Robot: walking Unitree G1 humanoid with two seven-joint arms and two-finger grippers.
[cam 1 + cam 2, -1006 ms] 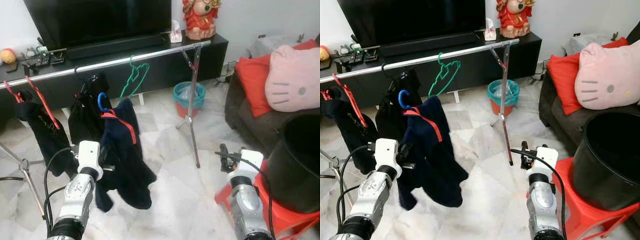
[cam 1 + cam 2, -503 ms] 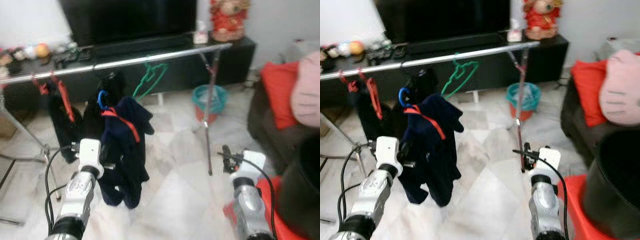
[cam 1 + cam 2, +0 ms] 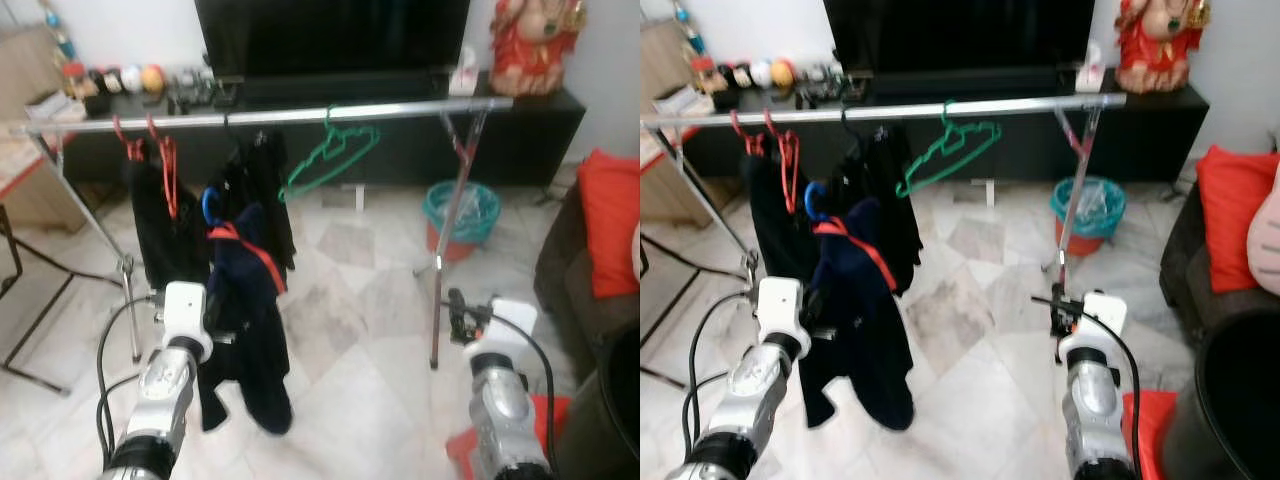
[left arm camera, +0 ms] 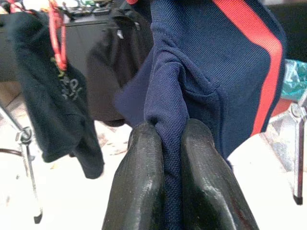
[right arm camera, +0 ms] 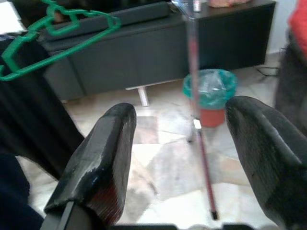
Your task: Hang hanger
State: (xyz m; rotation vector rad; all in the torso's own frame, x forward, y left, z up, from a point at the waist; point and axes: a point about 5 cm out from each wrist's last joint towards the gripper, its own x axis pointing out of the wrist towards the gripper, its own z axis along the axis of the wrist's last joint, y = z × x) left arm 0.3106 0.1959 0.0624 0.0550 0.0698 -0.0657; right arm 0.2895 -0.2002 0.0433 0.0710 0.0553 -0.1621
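Left tool (image 4: 165, 158) is pinched tight on a fold of the navy garment (image 3: 245, 340), which hangs from a blue-hooked hanger (image 3: 207, 205) held up near the left of the scene, just below the silver rail (image 3: 300, 112). Gripped by soft cloth alone, the load will likely sway and sag; the hanger could tilt or slide inside the collar, so a hold nearer its stiff neck would probably steer the hook better. It looks light. The garment is dark navy knit with a red stripe (image 4: 249, 52) running down it. Behind it on the rail hang black clothes (image 3: 255, 190), a red hanger (image 3: 165, 165) and an empty green hanger (image 3: 330, 160). Right tool (image 5: 184, 158) gapes wide, holding nothing, at the near right.
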